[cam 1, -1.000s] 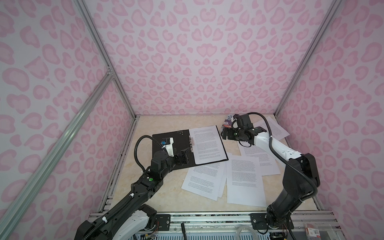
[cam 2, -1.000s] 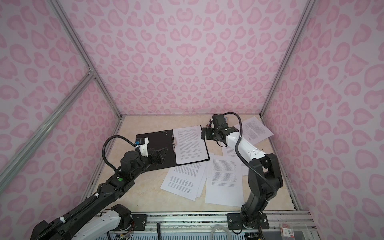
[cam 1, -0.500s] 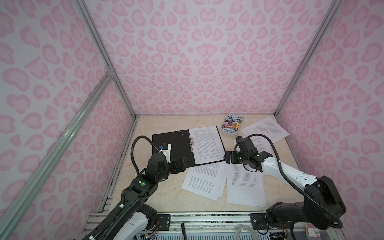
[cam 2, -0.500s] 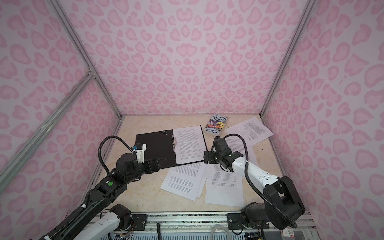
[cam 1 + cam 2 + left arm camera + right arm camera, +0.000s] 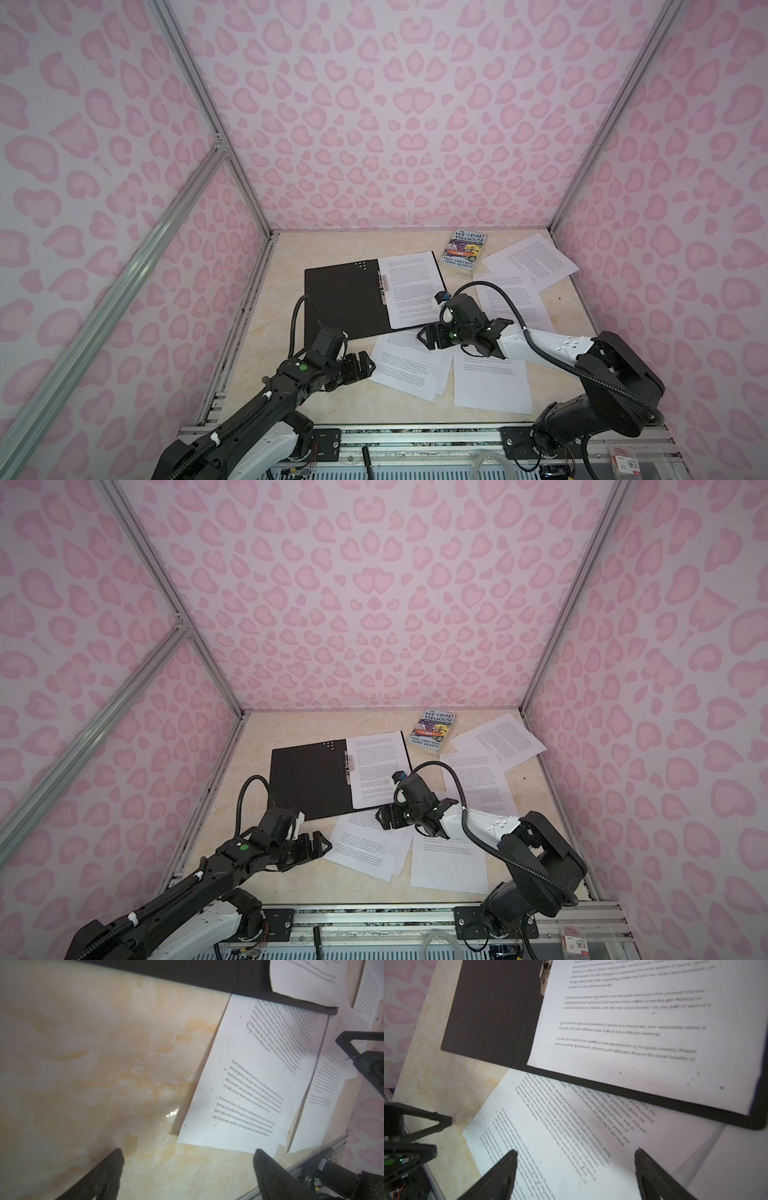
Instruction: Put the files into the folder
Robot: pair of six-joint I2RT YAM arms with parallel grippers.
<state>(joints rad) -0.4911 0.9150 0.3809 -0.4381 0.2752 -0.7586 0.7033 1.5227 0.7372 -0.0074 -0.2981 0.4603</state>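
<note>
Right gripper (image 5: 576,1155) spread and empty above the nearest of the files (image 5: 405,368).
Left gripper (image 5: 188,1152) is also released at that sheet's edge, probably to help lift it; the folder (image 5: 345,299) lies open on the counter (image 5: 266,353), one sheet already inside.

Soft, even light fills both top views. In the left wrist view a glare spot marks the glossy cream marbled desk (image 5: 104,1064), and a printed white paper sheet (image 5: 249,1084) casts a soft shadow. The right wrist view's text smears with blur.
</note>
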